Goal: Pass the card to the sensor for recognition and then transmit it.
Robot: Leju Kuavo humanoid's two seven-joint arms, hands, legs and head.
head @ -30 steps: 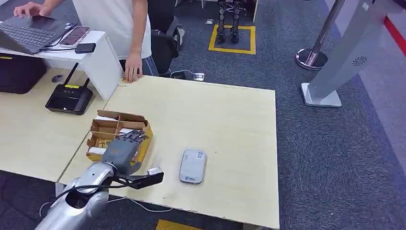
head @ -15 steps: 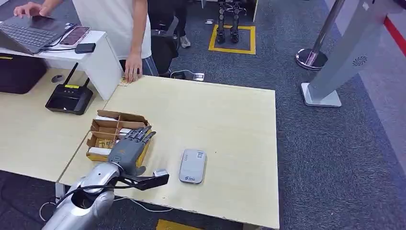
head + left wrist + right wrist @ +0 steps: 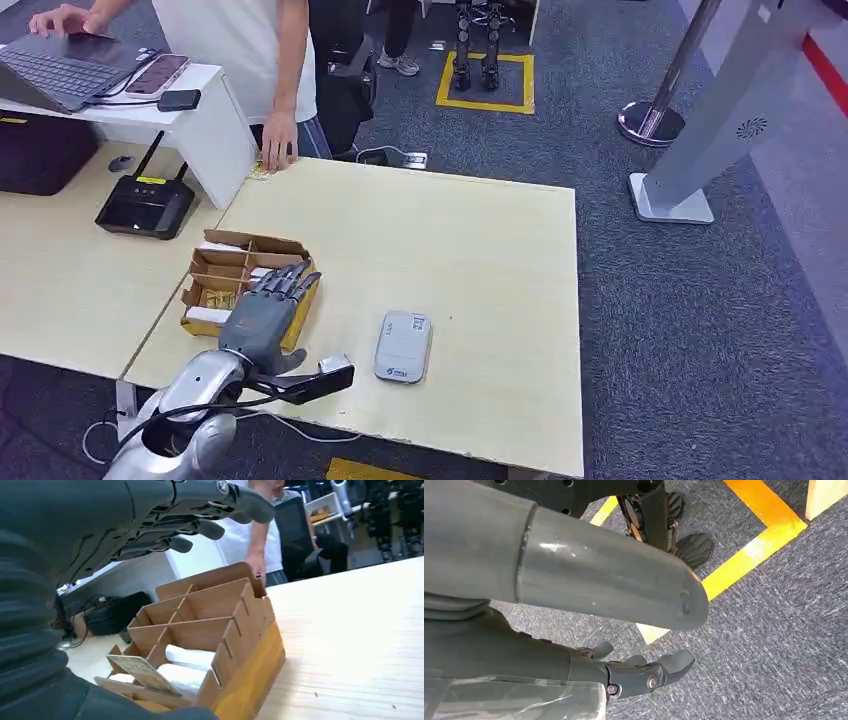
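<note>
A brown cardboard box point(image 3: 215, 262) with dividers stands near the table's front left corner. In the left wrist view the box point(image 3: 250, 660) holds white rolled packets and a yellowish printed card point(image 3: 142, 672) leaning in a near compartment. My left hand point(image 3: 262, 310) hovers just above the box with its fingers point(image 3: 200, 527) stretched out and apart, holding nothing. The grey card sensor point(image 3: 402, 346) lies flat on the table to the right of the box. My right hand point(image 3: 639, 672) hangs low over the carpet with loosely spread fingers and nothing in it.
A person stands at the far left corner with one hand point(image 3: 276, 153) on the table point(image 3: 480, 250) edge and the other on a laptop point(image 3: 60, 65). A black router point(image 3: 146, 207) sits on the left desk. A stanchion base point(image 3: 650, 122) and a white stand point(image 3: 690, 170) are on the right.
My left hand has edged forward and a little right over the box, fingers still spread. The box and sensor have not moved.
</note>
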